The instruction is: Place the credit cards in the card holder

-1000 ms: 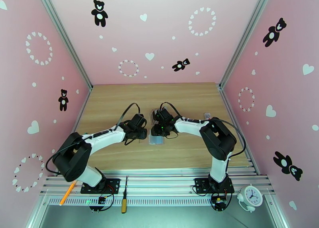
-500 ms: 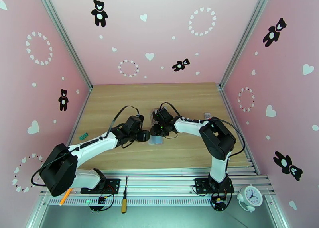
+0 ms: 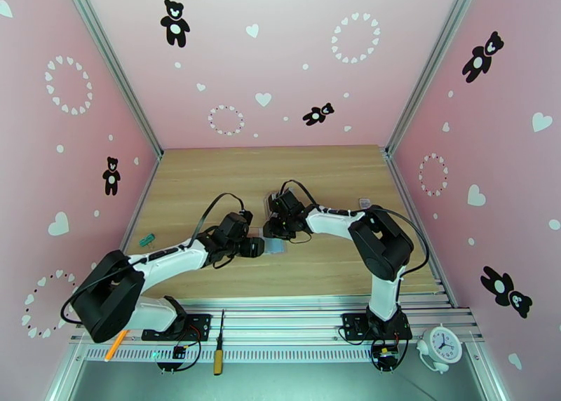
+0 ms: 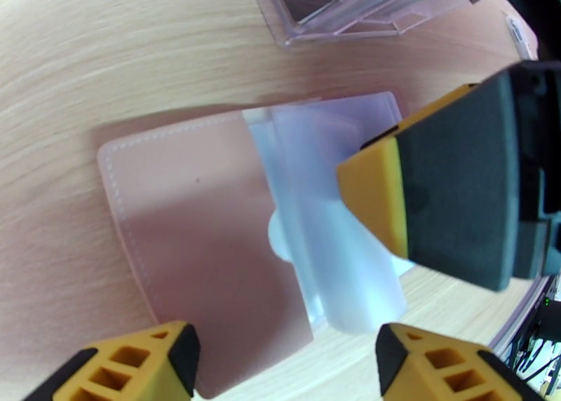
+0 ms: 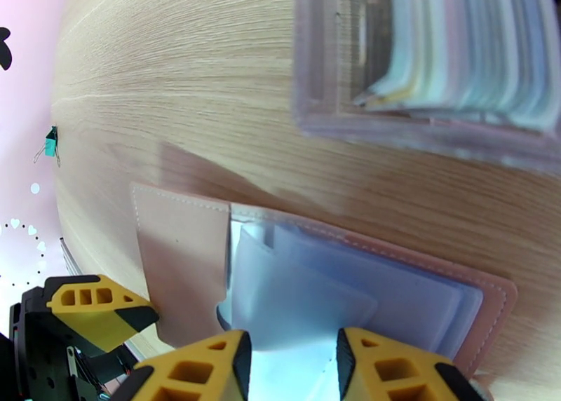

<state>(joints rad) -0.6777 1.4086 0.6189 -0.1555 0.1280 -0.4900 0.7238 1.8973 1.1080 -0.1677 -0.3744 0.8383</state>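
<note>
Since the earlier frame the left gripper (image 4: 284, 350) has swung nearer and spread; it hangs released over the open card holder (image 4: 189, 213), which lies flat mid-table. The right gripper (image 5: 291, 357) pinches a clear sleeve (image 5: 301, 297). Risk: a slack pinch lets that sleeve spring shut, or a pull drags the holder. Whether the sleeves hold credit cards cannot be made out.

You find no readable text, label, brand or number. Clock face (image 3: 442, 341), right of right arm base (image 3: 369, 323), bears marks too small to read.
</note>
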